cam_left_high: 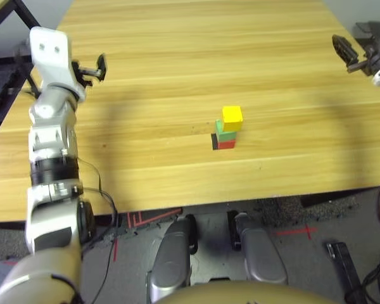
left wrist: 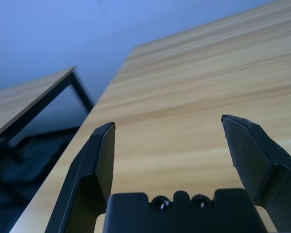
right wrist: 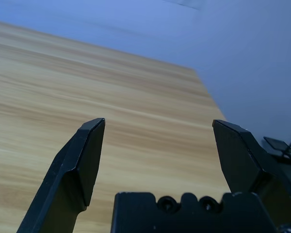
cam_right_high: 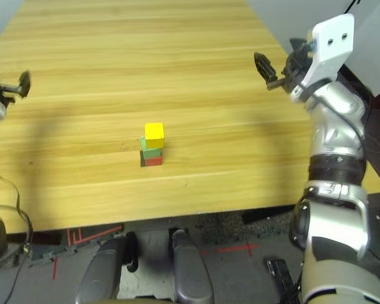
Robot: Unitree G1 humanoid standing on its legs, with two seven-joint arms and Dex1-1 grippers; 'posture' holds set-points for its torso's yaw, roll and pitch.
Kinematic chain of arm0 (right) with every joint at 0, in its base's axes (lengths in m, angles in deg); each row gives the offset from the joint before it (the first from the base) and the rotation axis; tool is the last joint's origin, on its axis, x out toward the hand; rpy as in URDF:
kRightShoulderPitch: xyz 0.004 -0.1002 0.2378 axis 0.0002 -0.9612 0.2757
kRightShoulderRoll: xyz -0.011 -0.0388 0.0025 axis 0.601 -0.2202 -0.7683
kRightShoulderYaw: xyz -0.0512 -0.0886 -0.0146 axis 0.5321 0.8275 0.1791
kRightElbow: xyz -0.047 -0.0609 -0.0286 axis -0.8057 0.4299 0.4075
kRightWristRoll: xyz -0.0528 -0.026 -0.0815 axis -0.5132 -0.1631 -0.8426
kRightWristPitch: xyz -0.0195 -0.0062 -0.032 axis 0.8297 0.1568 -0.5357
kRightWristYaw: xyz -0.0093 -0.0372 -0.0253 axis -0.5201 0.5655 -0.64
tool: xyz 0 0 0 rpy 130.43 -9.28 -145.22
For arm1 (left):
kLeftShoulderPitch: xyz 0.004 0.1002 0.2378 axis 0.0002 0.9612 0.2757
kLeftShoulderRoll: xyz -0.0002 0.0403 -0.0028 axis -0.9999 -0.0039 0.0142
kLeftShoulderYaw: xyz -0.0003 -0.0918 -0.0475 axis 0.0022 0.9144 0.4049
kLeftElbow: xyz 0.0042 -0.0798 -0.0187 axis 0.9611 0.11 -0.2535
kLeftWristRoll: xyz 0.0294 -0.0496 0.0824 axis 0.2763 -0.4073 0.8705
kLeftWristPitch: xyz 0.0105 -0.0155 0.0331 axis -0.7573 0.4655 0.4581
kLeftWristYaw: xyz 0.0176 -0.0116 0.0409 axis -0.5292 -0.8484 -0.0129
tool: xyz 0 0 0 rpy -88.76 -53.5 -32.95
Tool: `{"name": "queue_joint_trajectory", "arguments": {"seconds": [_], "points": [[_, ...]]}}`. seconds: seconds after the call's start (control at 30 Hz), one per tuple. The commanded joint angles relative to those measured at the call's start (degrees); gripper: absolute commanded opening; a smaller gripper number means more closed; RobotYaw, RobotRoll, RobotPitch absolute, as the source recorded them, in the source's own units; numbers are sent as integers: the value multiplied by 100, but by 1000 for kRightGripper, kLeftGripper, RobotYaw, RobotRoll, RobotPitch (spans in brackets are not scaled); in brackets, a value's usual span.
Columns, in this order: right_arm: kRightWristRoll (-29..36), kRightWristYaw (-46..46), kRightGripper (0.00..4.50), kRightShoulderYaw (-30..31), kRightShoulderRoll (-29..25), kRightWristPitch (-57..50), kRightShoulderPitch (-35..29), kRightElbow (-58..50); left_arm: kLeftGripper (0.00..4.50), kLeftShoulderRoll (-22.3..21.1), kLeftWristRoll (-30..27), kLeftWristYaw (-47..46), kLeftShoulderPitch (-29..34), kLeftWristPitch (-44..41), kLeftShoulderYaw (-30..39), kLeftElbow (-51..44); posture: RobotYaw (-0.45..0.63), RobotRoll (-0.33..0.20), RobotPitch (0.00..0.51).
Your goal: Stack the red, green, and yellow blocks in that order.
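The red (cam_left_high: 227, 144), green (cam_left_high: 226, 135) and yellow (cam_left_high: 232, 119) blocks make one stack near the counter's (cam_left_high: 177, 171) front edge; stacking seems complete. Both end effectors (left wrist: 168, 121) are wide open, holding nothing.

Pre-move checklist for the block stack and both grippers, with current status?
1. Red block at the bottom, on the table: ok
2. Green block on red: ok
3. Yellow block on top of green: ok
4. Blocks squarely aligned: not ok, the edges are visibly offset
5. Left gripper open, holding nothing, away from the stack: ok
6. Right gripper open, holding nothing, away from the stack: ok
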Motion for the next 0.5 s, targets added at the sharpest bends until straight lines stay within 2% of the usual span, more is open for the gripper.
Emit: {"name": "queue_joint_trajectory", "arguments": {"seconds": [0.03,0.23,0.5], "points": [[65,-506,4500,-213,290,-79,-529,-630,4473,122,118,-307,224,-123,0,-411,179,67,228],[197,-974,4500,-438,615,-440,-1160,-1274,4473,366,158,-407,511,-226,-161,-637,167,68,244],[380,-1122,4500,-698,591,-597,-1431,-1551,4473,790,286,-702,1137,-561,-255,-1618,151,79,261]]}}
